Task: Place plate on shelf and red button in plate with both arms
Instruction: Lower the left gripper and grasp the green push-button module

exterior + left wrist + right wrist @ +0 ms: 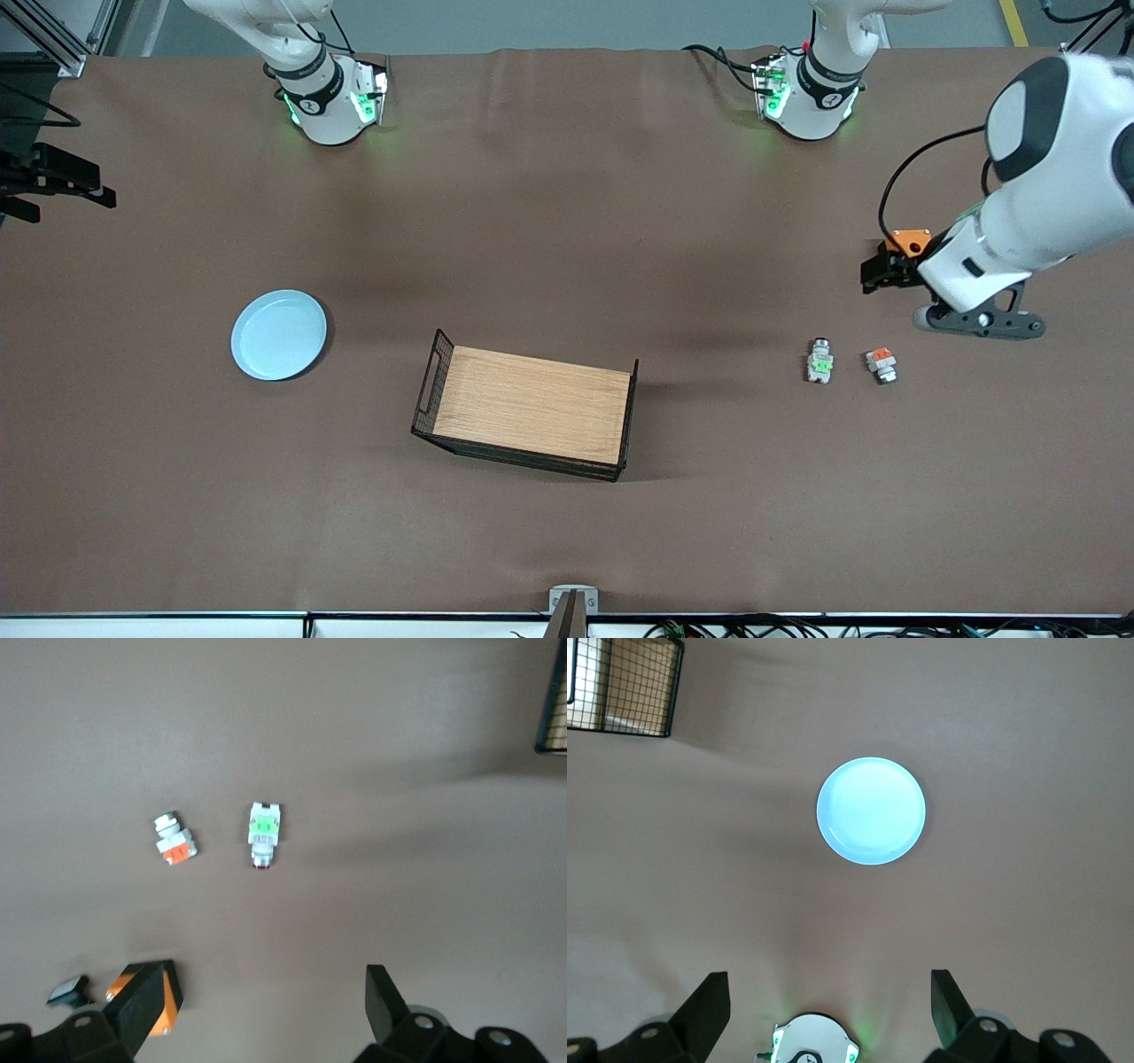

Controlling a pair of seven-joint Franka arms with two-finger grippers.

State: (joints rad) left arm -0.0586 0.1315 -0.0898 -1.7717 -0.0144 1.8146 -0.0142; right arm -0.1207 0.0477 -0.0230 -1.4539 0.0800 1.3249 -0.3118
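The pale blue plate [279,335] lies flat on the brown table toward the right arm's end; it also shows in the right wrist view [871,811]. The red button [820,361], white with a green block, lies toward the left arm's end and shows in the left wrist view [264,833]. My left gripper [886,270] [266,1010] is open and empty, up in the air over bare table beside the small parts. My right gripper [830,1010] is open and empty, high over its own base; it shows at the left edge of the front view.
A similar white part with an orange block [881,364] [175,840] lies beside the red button. A black-stemmed button with a pale cap [69,990] lies under the left hand. A black wire basket with a wooden floor [430,385] stands mid-table.
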